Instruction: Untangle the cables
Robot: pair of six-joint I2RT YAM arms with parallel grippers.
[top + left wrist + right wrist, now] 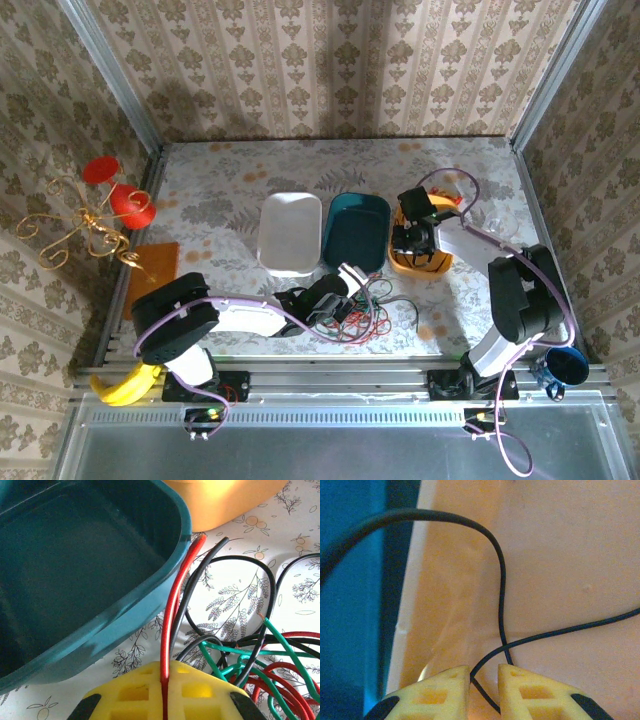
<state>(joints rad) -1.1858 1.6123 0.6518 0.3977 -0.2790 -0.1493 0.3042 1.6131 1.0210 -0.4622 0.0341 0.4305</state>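
cables [365, 312]: thin red, green, black wires, one loose messy knot | spot: near-middle of table [230, 190], just near of teal bin [356, 197] | black strand [501, 580]: loops across orange bin [560, 555]

Thin cables [365, 320]: red, green, black. Three bins: teal bin [125, 615], white bin [268, 225], orange bin [560, 555]. Table [220, 190]: white cover printed with grey leaf sprigs and small orange fruit. Walls [300, 60]: beige wallpaper, darker damask motif in vertical stripes. Arm cables [447, 171]: lilac. Ornament [85, 225]: gold curly wire, red discs. Banana [125, 385]: yellow.
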